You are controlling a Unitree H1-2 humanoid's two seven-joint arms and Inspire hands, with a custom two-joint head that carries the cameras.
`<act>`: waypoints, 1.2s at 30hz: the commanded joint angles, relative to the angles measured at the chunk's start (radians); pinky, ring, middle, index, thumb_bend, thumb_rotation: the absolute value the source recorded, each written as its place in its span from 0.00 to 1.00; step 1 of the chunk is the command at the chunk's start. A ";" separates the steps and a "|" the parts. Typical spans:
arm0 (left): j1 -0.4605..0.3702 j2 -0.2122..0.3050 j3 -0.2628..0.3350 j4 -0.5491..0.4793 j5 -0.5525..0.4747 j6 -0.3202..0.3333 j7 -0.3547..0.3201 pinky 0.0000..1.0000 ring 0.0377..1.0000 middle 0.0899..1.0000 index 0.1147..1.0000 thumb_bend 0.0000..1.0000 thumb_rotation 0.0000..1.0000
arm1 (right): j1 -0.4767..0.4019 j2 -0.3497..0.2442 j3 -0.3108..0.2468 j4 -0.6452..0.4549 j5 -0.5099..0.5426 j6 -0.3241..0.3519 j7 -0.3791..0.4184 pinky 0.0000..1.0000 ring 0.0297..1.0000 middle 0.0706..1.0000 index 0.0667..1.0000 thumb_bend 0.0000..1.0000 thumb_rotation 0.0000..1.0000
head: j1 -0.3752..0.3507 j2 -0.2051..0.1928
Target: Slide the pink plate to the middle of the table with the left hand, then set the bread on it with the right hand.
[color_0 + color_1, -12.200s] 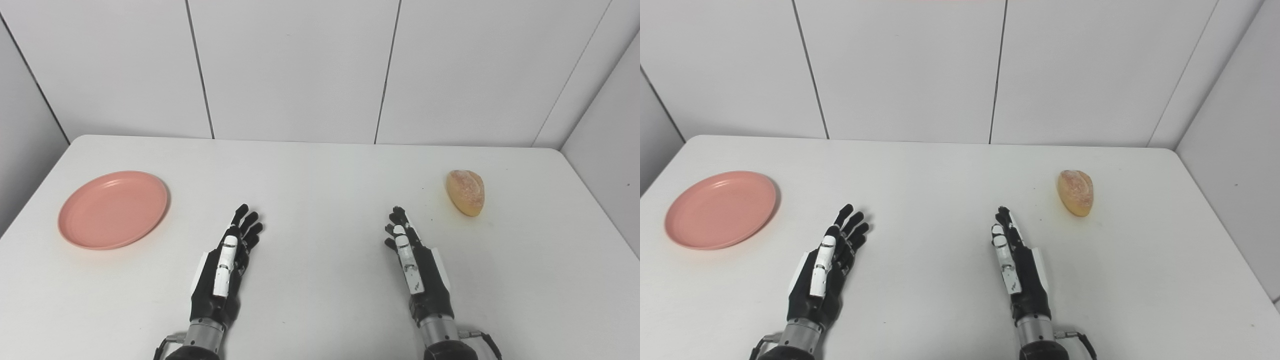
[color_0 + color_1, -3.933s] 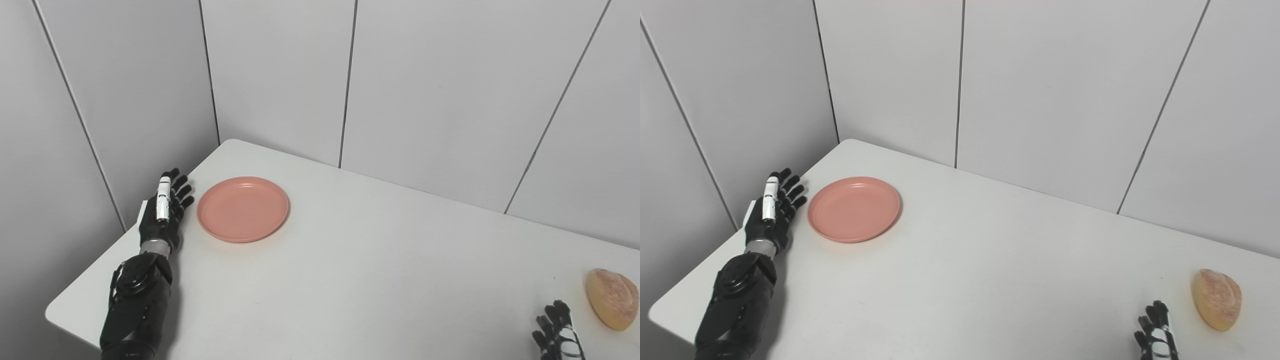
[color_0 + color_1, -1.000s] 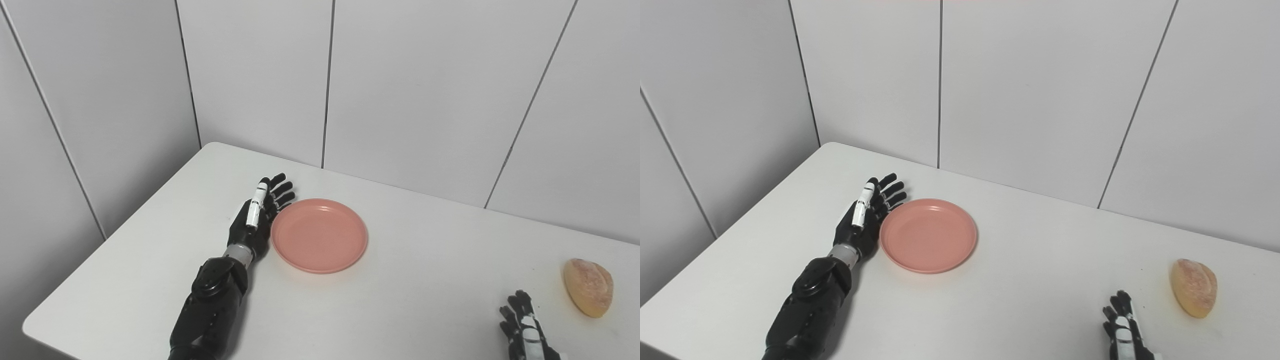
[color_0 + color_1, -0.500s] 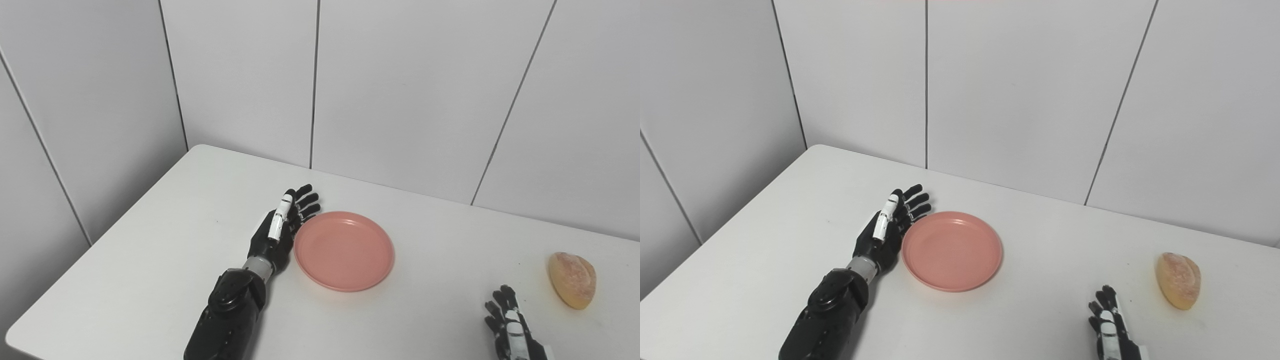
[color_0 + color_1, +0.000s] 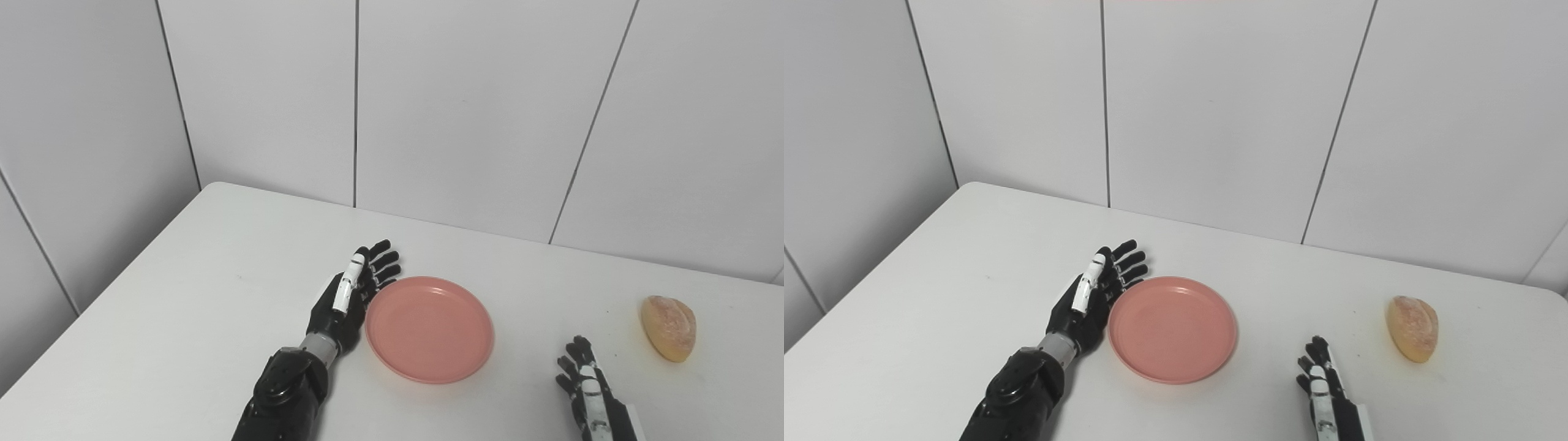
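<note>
On the left side of the white table (image 5: 184,294) you have your left hand (image 5: 346,299), set on edge with the palm facing the pink plate (image 5: 430,327). Its fingers (image 5: 381,264) are stretched out and spread apart, pointing toward the back wall (image 5: 465,110), and it holds nothing. The heel and palm sit right against the plate's left rim; you cannot tell from either eye view whether they actually touch it or stand just beside it. The black forearm (image 5: 283,392) runs down to the bottom edge of the picture.

Next comes the plate itself, lying flat and bare on the tabletop, roughly midway between your 2 hands and a little nearer the left one.

Further right, your right hand (image 5: 1329,392) rises from the bottom edge, resting low over the table with its fingers extended toward the wall and slightly apart. It grips nothing, and only its upper part is in frame. It is near the plate's right rim but clearly apart from it.

At the far right lies the bread (image 5: 1412,327), a small golden roll resting on the table on its own. It sits beyond and to the right of your right hand, well apart from the plate and not touched by either hand.
</note>
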 commanded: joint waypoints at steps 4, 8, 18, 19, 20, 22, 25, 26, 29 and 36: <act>0.032 -0.042 -0.022 -0.046 0.013 0.072 0.016 0.89 0.88 0.87 0.85 0.40 1.00 | -0.021 0.008 0.010 -0.056 -0.029 0.007 -0.014 0.92 0.93 0.95 0.95 0.25 1.00 | -0.026 0.021; 0.044 -0.069 -0.028 -0.076 0.023 0.085 0.034 0.89 0.88 0.87 0.84 0.39 1.00 | -0.023 0.015 0.014 -0.071 -0.036 0.024 -0.017 0.91 0.93 0.95 0.95 0.24 1.00 | -0.046 0.038; 0.072 -0.107 -0.048 -0.112 0.041 0.103 0.046 0.89 0.88 0.88 0.85 0.38 1.00 | -0.029 0.023 0.024 -0.086 -0.050 0.056 -0.026 0.91 0.93 0.95 0.95 0.24 1.00 | -0.091 0.063; 0.076 -0.108 -0.051 -0.111 0.042 0.100 0.042 0.89 0.88 0.88 0.85 0.38 1.00 | -0.030 0.023 0.025 -0.084 -0.051 0.054 -0.026 0.91 0.93 0.95 0.95 0.24 1.00 | -0.099 0.066; 0.078 -0.109 -0.052 -0.110 0.044 0.098 0.039 0.89 0.88 0.88 0.85 0.38 1.00 | -0.031 0.023 0.026 -0.082 -0.051 0.054 -0.027 0.91 0.93 0.95 0.95 0.24 1.00 | -0.099 0.066; 0.084 -0.108 -0.054 -0.110 0.046 0.103 0.036 0.89 0.88 0.88 0.85 0.38 1.00 | -0.032 0.023 0.029 -0.081 -0.059 0.057 -0.030 0.91 0.93 0.95 0.95 0.24 1.00 | -0.110 0.069; 0.091 -0.106 -0.052 -0.106 0.045 0.100 0.036 0.89 0.88 0.88 0.85 0.38 1.00 | -0.033 0.027 0.033 -0.087 -0.068 0.065 -0.034 0.91 0.93 0.95 0.95 0.23 1.00 | -0.147 0.075; 0.093 -0.106 -0.050 -0.105 0.044 0.096 0.035 0.89 0.88 0.88 0.85 0.39 1.00 | -0.033 0.028 0.034 -0.086 -0.071 0.063 -0.034 0.91 0.93 0.95 0.95 0.23 1.00 | -0.147 0.075; 0.100 -0.104 -0.047 -0.109 0.038 0.094 0.030 0.89 0.88 0.88 0.86 0.39 1.00 | -0.035 0.031 0.035 -0.083 -0.078 0.060 -0.036 0.91 0.92 0.94 0.95 0.23 1.00 | -0.167 0.077; 0.110 -0.109 -0.044 -0.106 0.034 0.079 0.023 0.89 0.89 0.88 0.86 0.39 1.00 | -0.035 0.039 0.026 -0.097 -0.081 0.065 -0.045 0.91 0.93 0.94 0.94 0.26 1.00 | -0.197 0.077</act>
